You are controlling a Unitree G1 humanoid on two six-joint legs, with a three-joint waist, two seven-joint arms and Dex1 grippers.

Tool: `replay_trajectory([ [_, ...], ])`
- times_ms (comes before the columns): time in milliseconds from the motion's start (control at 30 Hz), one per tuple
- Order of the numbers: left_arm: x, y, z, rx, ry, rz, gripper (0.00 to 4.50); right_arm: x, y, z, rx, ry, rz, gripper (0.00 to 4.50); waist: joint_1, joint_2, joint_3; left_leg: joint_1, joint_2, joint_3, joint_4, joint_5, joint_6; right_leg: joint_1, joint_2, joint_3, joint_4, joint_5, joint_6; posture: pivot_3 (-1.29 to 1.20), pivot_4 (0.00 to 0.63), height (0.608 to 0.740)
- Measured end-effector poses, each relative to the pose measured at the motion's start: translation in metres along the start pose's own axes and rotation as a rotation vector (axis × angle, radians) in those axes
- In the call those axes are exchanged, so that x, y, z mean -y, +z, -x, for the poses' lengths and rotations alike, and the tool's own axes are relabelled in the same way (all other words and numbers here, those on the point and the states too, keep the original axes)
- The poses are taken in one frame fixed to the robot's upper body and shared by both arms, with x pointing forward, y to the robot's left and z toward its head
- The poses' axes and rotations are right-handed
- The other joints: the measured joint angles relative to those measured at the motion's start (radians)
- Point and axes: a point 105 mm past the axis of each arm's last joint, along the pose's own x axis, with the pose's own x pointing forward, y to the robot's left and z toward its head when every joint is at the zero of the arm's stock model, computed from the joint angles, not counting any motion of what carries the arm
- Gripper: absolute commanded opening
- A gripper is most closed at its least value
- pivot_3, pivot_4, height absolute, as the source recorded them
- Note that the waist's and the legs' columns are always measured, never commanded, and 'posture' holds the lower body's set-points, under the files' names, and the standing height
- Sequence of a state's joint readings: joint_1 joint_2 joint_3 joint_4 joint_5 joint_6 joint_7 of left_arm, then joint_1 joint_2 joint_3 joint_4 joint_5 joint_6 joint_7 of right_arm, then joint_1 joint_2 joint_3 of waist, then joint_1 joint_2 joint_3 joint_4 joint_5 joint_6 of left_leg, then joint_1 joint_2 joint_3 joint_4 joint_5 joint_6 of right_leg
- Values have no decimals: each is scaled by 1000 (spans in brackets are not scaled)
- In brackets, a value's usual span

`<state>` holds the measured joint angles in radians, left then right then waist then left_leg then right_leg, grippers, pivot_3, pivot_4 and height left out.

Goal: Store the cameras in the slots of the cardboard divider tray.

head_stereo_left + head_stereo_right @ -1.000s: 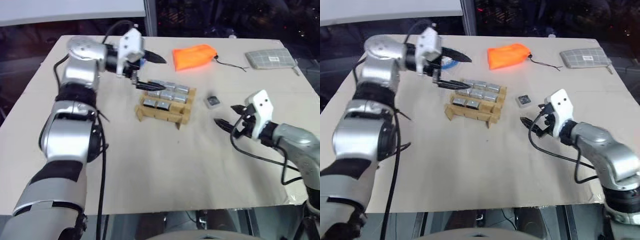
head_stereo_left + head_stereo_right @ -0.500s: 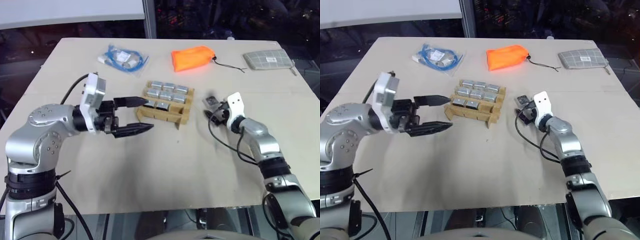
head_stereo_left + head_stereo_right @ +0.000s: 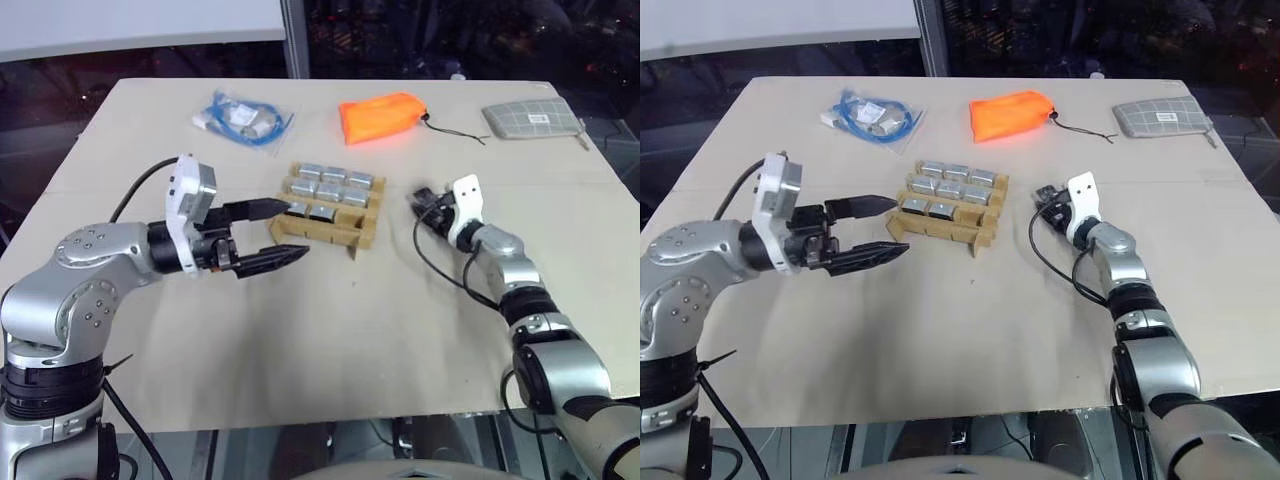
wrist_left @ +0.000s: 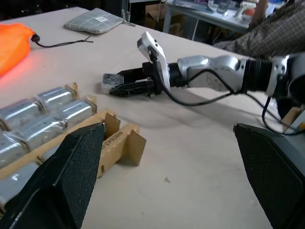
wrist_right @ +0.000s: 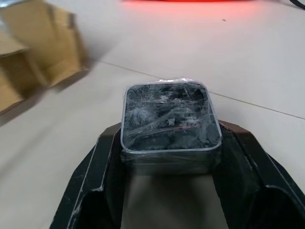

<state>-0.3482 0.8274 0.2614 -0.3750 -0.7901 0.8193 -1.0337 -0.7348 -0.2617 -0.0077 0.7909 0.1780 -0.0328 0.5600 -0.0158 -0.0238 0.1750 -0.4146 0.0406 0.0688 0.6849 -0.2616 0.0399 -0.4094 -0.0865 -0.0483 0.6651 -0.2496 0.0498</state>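
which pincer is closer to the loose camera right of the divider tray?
Right. The right pincer is shut on the loose camera itself; the left pincer hangs open on the cardboard divider tray's left side.

The near half of the surface (image 3: pixel 330 350) lies bare between the two arms. The cardboard divider tray (image 3: pixel 330 212) stands mid-surface, with open room on both its sides. Along the far edge, a blue cable bag (image 3: pixel 243 114), an orange pouch (image 3: pixel 385 115) and a grey checked pouch (image 3: pixel 530 119) take up room.
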Motion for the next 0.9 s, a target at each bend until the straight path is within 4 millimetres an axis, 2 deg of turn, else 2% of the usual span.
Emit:
replay_trajectory([
  [67,-3,1,-6,6,7,18,4500,-3,0,7,9,12,45,1949,4,0,0,0,0,0,0,0,0,0,0,0,0,0,0,0,150,740],
  [133,-9,1,-12,23,22,55,4500,-14,6,15,35,66,114,1949,4,0,0,-1,0,0,0,0,0,-1,0,1,0,0,0,0,150,740],
  [233,-12,-2,-20,34,26,105,4500,-38,28,30,109,188,258,1949,1,1,0,-1,0,1,0,0,0,-2,0,2,0,0,0,0,150,740],
  [367,-18,2,-33,88,22,187,4500,-76,58,50,201,347,539,1949,1,1,1,0,0,1,0,0,0,-2,1,2,1,0,0,0,150,740],
  [467,-19,5,-42,127,-2,265,4500,-108,65,55,260,428,679,1949,1,1,0,0,0,2,0,0,0,-2,1,2,2,0,0,0,150,740],
  [600,-11,2,-53,148,-69,373,4500,-137,72,54,349,469,779,1949,2,1,0,0,0,2,1,0,0,-2,0,3,2,0,0,0,150,740],
  [667,-8,0,-54,138,-87,397,4500,-144,77,53,394,464,833,1949,2,1,0,0,0,2,1,0,0,-2,0,3,2,0,0,0,150,740],
  [833,-8,-4,-53,115,-85,415,4500,-152,104,53,551,408,951,1949,2,1,0,0,0,1,1,0,-1,-2,0,2,2,0,0,0,150,740],
  [900,-8,-5,-53,113,-82,416,4500,-152,105,53,571,397,963,1949,3,1,0,0,0,1,1,0,-1,-2,0,2,2,0,0,0,150,740],
])
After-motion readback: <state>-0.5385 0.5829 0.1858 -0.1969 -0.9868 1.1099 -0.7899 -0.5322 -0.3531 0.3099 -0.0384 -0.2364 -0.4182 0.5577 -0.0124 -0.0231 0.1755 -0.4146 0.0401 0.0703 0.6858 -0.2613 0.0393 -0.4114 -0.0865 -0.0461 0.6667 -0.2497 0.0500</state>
